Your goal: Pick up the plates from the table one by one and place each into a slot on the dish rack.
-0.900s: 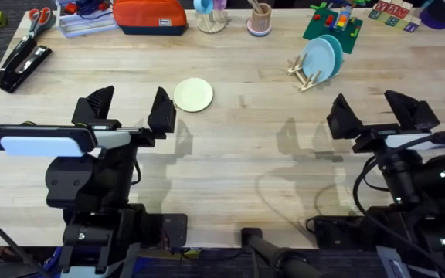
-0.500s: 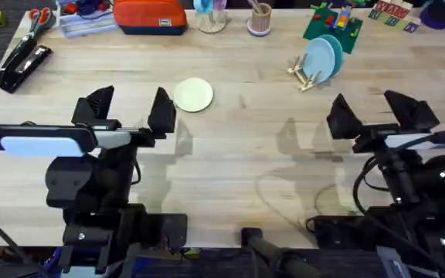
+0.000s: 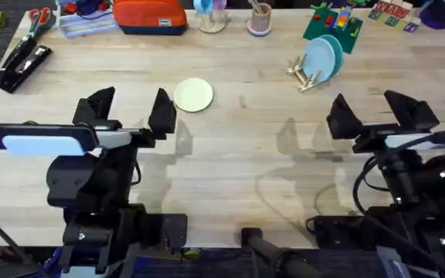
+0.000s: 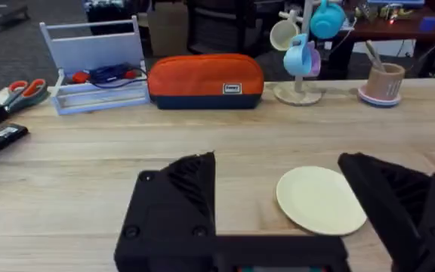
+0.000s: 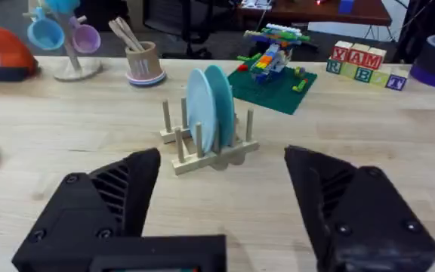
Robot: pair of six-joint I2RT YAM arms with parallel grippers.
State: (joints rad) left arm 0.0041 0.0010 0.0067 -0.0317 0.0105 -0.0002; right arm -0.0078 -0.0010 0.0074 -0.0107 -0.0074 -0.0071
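On the table (image 3: 238, 147) lies one cream plate (image 3: 194, 95); two blue plates (image 3: 323, 56) stand in the rack (image 3: 306, 76); both jaws gape wide.

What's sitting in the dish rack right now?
Two light blue plates stand on edge between the pegs of the dish rack. The front plate covers most of the one behind it.

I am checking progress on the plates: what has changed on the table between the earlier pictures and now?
Nothing visibly changed. The pale cream-yellow round plate lies flat on the light wooden table, the two light blue plates stand in the small wooden dish rack, and the left gripper and right gripper stay open.
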